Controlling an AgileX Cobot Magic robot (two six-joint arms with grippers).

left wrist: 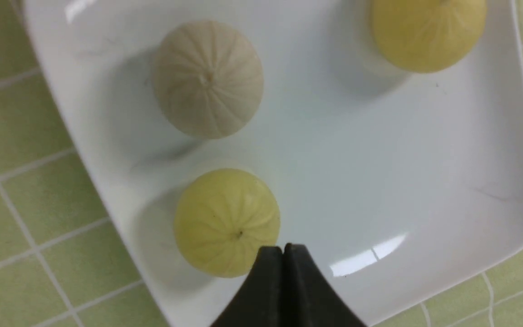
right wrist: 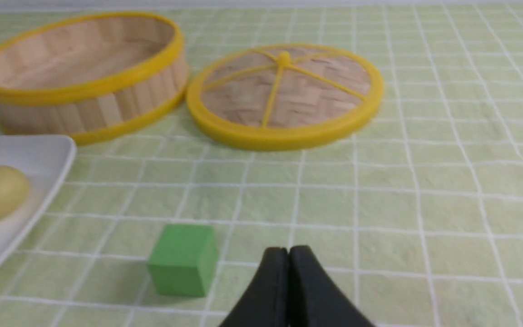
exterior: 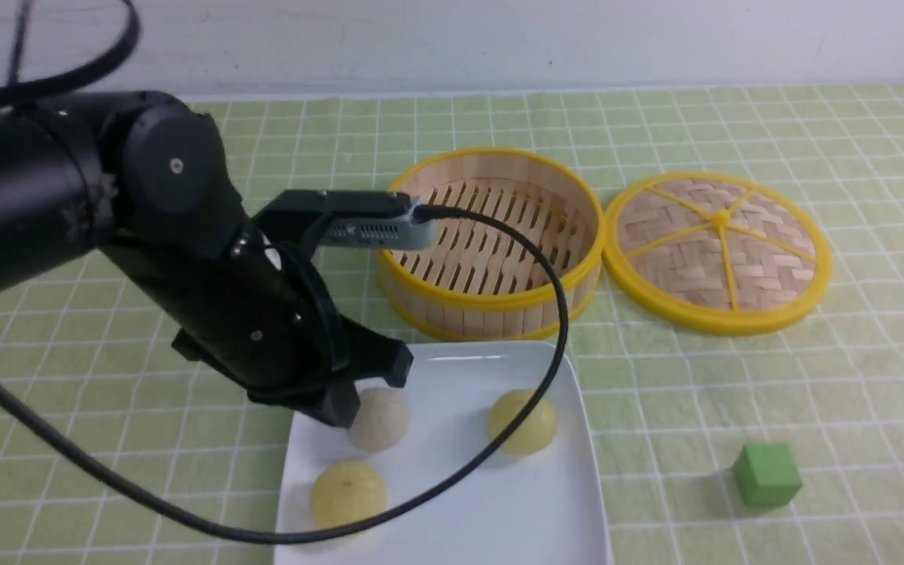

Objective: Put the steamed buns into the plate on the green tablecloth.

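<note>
Three steamed buns lie in the white square plate (exterior: pixel 499 510) on the green tablecloth (exterior: pixel 734 377): a greyish-white one (exterior: pixel 380 420) and two pale yellow ones (exterior: pixel 348 493) (exterior: pixel 524 424). My left gripper (exterior: pixel 340 410) hangs over the plate's near left part, shut and empty. In the left wrist view its tips (left wrist: pixel 283 249) meet just beside a yellow bun (left wrist: pixel 225 222), with the grey bun (left wrist: pixel 208 79) beyond it. My right gripper (right wrist: pixel 288 250) is shut on nothing, well above the cloth beside the plate (right wrist: pixel 39 154); the front view does not show it.
A bamboo steamer (exterior: pixel 491 243) with a yellow rim stands behind the plate, nothing in it. Its woven lid (exterior: pixel 719 247) lies flat to the right. A green cube (exterior: pixel 766 474) sits on the cloth right of the plate, close to my right gripper. The left arm's cable (exterior: pixel 554 314) loops over the plate.
</note>
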